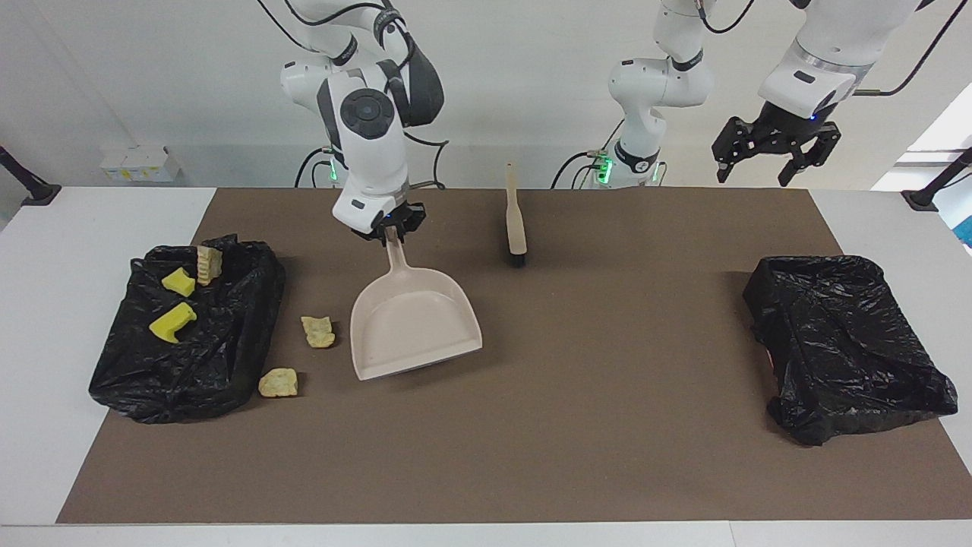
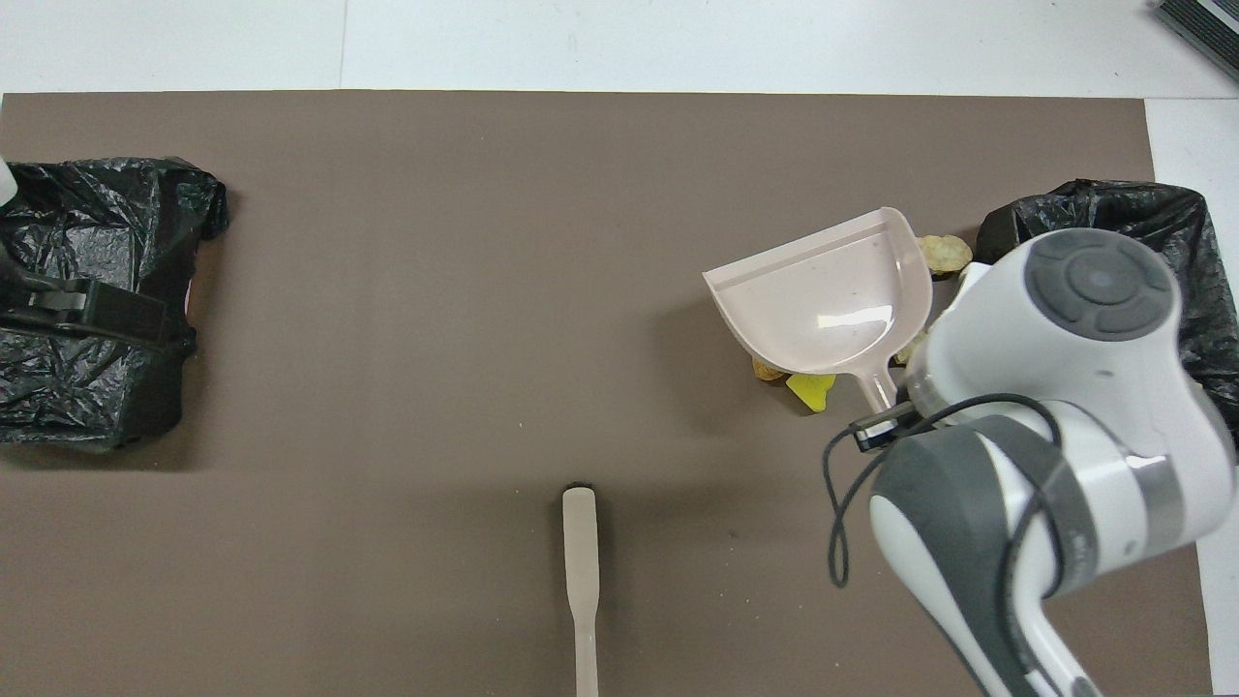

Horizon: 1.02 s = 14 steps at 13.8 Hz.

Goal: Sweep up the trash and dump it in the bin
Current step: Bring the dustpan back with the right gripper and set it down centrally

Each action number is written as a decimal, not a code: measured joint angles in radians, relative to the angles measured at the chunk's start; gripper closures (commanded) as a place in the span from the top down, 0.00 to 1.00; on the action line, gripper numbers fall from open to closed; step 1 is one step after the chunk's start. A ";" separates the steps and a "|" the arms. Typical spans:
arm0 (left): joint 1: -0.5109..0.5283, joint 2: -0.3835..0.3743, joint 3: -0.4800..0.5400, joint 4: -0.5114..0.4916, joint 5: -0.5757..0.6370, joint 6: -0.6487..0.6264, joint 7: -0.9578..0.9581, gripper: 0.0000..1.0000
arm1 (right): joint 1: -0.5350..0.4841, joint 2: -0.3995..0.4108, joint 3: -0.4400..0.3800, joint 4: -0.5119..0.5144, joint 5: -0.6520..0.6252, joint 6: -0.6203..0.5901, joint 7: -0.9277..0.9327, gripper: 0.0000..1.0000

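My right gripper (image 1: 391,229) is shut on the handle of the beige dustpan (image 1: 414,327), which hangs tilted, mouth down, over the mat beside the bin. The pan (image 2: 823,300) covers two scraps; only a yellow edge (image 2: 811,391) and a brown edge (image 2: 765,371) peek out. Two tan pieces of trash (image 1: 318,331) (image 1: 278,382) lie on the mat between pan and bin. The black-lined bin (image 1: 228,357) at the right arm's end holds two yellow chunks (image 1: 172,322) (image 1: 179,281) and a tan piece (image 1: 206,264). My left gripper (image 1: 774,148) waits open, high over the left arm's end.
The beige brush (image 1: 516,220) lies on the brown mat (image 1: 577,425) close to the robots, bristles pointing away from them. A second black-lined bin (image 1: 843,342) sits at the left arm's end. The right arm's body hides part of the first bin in the overhead view.
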 measured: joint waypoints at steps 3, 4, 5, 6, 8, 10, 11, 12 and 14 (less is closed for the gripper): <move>0.000 0.000 0.000 0.000 0.000 -0.001 0.001 1.00 | 0.093 0.103 0.000 0.071 0.005 0.053 0.176 0.00; 0.000 0.000 0.000 0.000 0.000 -0.001 0.001 1.00 | 0.123 0.140 0.000 0.096 0.012 0.068 0.231 0.00; 0.000 -0.001 0.000 0.000 0.000 -0.001 0.001 1.00 | 0.154 0.180 0.000 0.126 0.018 0.081 0.283 0.00; 0.000 -0.001 0.000 0.000 0.000 -0.001 0.001 1.00 | 0.183 0.226 0.000 0.168 0.019 0.091 0.335 0.00; 0.000 -0.001 0.000 0.000 0.000 -0.001 0.002 1.00 | 0.235 0.327 -0.001 0.274 0.019 0.098 0.422 0.00; 0.000 -0.001 0.000 0.000 0.000 -0.001 0.002 1.00 | 0.262 0.410 -0.002 0.361 0.019 0.119 0.463 0.00; 0.000 -0.001 0.000 0.000 0.000 -0.001 0.002 1.00 | 0.268 0.435 -0.002 0.381 0.019 0.136 0.468 0.00; 0.000 -0.001 0.000 0.000 0.000 -0.001 0.003 1.00 | 0.273 0.453 -0.002 0.389 0.020 0.158 0.477 0.23; 0.000 -0.001 0.000 0.000 0.000 0.000 0.003 1.00 | 0.281 0.468 -0.003 0.393 0.022 0.186 0.503 1.00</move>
